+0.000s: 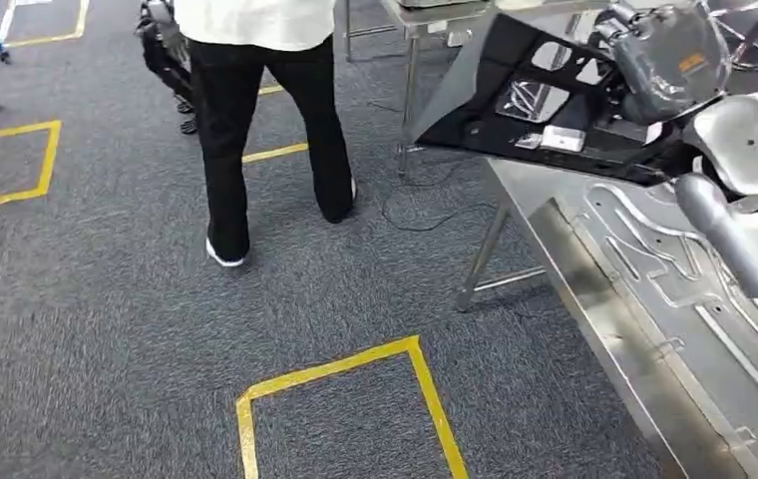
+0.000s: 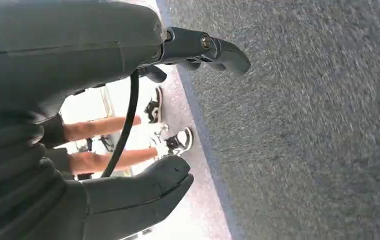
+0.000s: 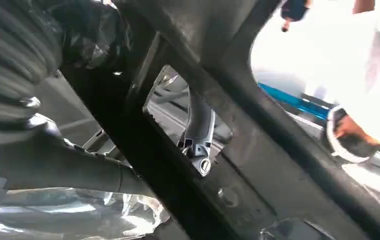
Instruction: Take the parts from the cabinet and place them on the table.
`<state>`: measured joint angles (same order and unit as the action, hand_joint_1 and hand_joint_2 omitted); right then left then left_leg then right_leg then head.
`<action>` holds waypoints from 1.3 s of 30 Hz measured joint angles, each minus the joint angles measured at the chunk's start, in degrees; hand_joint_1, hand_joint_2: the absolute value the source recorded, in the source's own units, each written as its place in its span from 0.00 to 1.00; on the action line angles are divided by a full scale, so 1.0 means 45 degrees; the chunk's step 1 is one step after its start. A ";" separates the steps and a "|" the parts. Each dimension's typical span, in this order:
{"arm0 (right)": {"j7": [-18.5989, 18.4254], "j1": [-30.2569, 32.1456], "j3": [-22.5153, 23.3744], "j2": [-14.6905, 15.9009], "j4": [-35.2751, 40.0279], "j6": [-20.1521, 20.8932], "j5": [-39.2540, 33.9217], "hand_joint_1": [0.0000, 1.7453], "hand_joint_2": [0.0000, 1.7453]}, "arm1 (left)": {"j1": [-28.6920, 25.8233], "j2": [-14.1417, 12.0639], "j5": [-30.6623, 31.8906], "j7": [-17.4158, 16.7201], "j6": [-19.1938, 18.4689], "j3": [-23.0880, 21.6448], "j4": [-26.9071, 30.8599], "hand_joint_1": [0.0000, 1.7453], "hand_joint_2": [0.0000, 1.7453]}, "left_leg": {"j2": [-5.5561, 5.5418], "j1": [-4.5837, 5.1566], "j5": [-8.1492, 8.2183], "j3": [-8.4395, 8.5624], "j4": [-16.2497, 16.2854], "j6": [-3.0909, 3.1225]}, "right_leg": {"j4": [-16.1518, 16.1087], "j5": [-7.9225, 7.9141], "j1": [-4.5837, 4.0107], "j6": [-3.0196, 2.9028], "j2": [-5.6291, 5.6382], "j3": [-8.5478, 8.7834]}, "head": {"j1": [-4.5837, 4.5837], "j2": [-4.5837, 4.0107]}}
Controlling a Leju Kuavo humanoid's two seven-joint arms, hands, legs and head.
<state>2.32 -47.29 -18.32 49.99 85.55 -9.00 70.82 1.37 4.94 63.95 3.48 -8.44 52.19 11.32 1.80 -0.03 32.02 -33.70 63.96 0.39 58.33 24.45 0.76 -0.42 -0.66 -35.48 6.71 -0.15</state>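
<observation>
Here, near the robot, a square of yellow tape (image 1: 350,399) lies on the grey carpet (image 1: 136,329). To the right stands the steel counter (image 1: 604,319), with a pressed metal sheet (image 1: 694,269) lying along it. Over the counter's far edge the right hand (image 1: 669,60) grips the black panel (image 1: 515,100), fingers (image 3: 198,127) passing through a cut-out in it. The left hand (image 2: 143,115) hangs above the carpet, fingers apart, holding nothing. Farther away a person (image 1: 265,120) in black trousers stands on the carpet.
</observation>
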 joint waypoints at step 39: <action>-0.0486 0.1606 0.0345 0.2433 0.0510 0.2589 -0.1020 1.00 1.00 | -0.0244 -0.0097 0.0306 0.0005 0.0058 0.0369 0.0010 0.00 1.00 | -0.1670 0.0086 -0.1125 -0.0115 -0.0871 0.0631 | 0.0346 0.0252 -0.0024 0.0059 0.1453 -0.0080 | 0.0010 0.0000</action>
<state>0.13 -40.06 -16.76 60.94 87.84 2.65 66.23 0.27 4.50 65.33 3.50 -8.17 53.86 11.37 -5.71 0.36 26.96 -34.22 60.04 3.23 59.89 25.58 0.66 -0.15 5.87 -35.84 6.75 -0.15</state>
